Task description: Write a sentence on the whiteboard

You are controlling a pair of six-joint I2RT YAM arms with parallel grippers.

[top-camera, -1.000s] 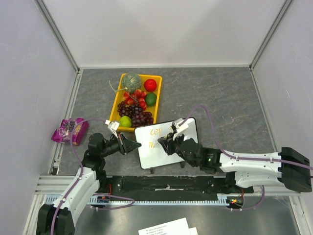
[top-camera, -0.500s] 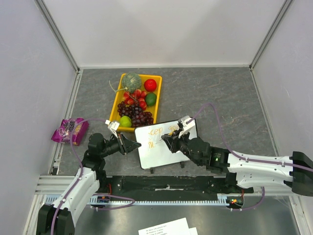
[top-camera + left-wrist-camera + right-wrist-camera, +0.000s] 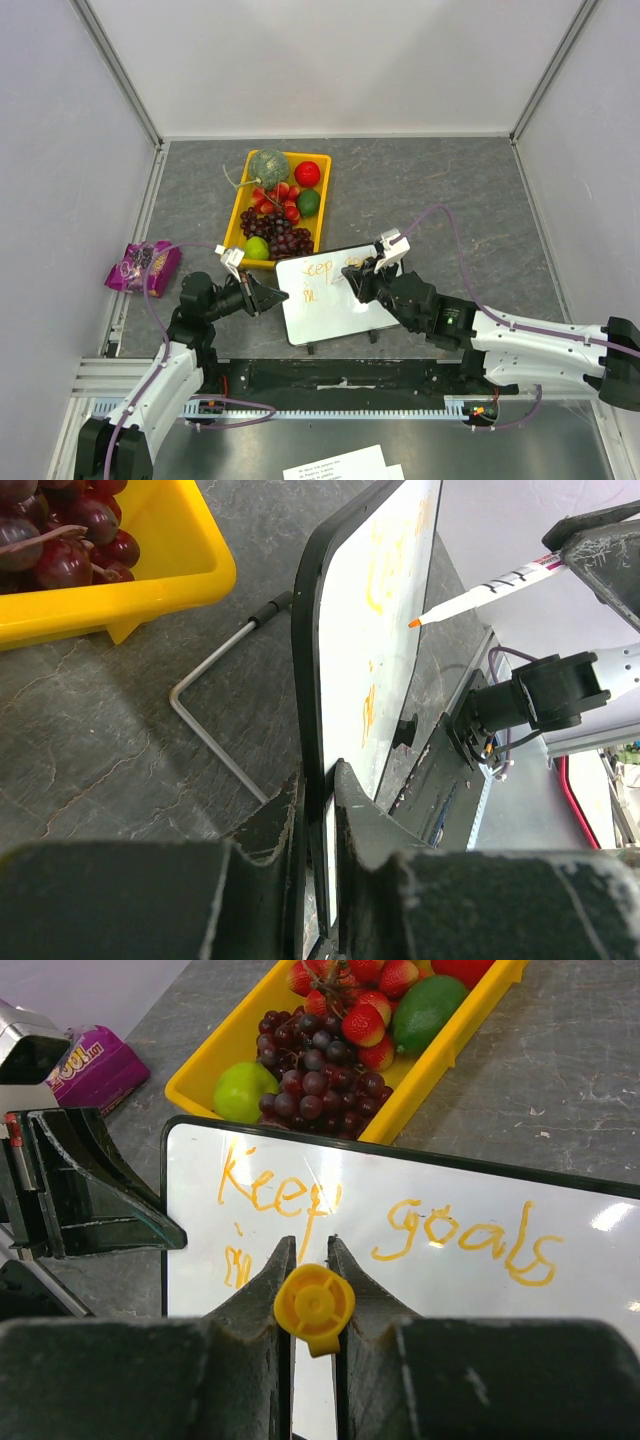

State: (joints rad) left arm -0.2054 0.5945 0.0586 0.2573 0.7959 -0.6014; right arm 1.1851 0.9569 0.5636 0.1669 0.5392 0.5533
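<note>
The whiteboard (image 3: 330, 305) stands tilted back near the middle of the worktop's (image 3: 450, 190) near edge. Its top left corner is just beside the near end of the yellow tray (image 3: 237, 215). The sentence (image 3: 440, 1228) is in orange: "Keep goals" runs across the top line, and a small "in" sits beneath "Keep" at the left (the letters are wobbly but readable).

The left gripper (image 3: 270, 297) is clamped on the board's left edge, with a finger on either side of the dark frame, as its wrist view shows plainly. A bent wire stand (image 3: 210, 710) props the board from behind.

The right gripper (image 3: 362, 283) hangs over the board's upper right part, clenched on a marker (image 3: 314, 1307) whose yellow butt end shows between the fingers. The orange tip points at the board face around the middle, and I cannot tell whether it touches.

Beyond the board, the tray holds grapes (image 3: 285, 238) at its near end, with other fruit behind. A purple packet (image 3: 143, 265) lies at the worktop's left edge, well apart from the board.
</note>
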